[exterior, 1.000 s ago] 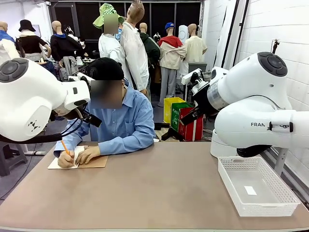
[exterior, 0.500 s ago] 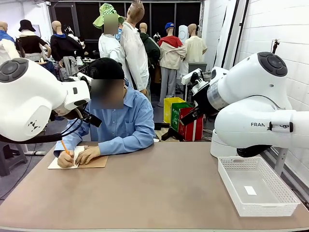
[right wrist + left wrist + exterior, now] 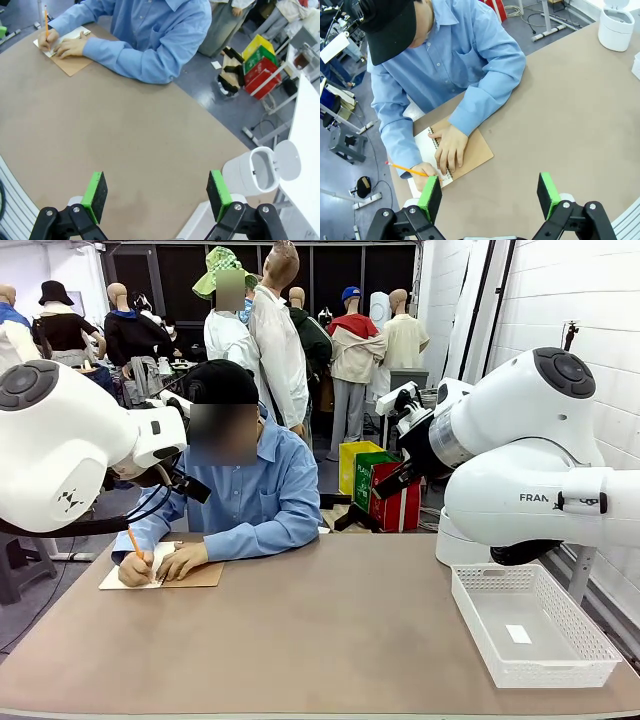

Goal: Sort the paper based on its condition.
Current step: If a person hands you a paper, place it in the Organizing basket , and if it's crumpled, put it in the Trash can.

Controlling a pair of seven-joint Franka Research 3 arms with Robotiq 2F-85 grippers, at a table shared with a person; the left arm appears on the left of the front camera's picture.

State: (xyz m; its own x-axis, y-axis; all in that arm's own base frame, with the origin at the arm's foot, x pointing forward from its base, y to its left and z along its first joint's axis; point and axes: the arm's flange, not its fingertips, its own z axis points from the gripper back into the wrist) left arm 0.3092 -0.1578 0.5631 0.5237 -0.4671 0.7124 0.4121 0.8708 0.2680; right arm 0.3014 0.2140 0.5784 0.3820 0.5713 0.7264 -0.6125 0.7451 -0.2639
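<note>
Loose paper is out of view. At the table's far left a person writes with an orange pencil (image 3: 134, 543) on the white page of a spiral notebook (image 3: 195, 577) with a brown cover. One of the person's hands lies flat on the notebook (image 3: 472, 155). My left gripper (image 3: 489, 192) hangs high above the table near the notebook, open, with nothing between its green pads. My right gripper (image 3: 156, 196) is also open and empty, high over the middle of the table, far from the notebook (image 3: 72, 64).
A white mesh basket (image 3: 555, 672) stands at the right front of the table with a tiny white tag (image 3: 518, 634) in it. A white lidded bin (image 3: 257, 172) stands on the table's far right corner. The brown tabletop (image 3: 320, 630) is bare between notebook and basket.
</note>
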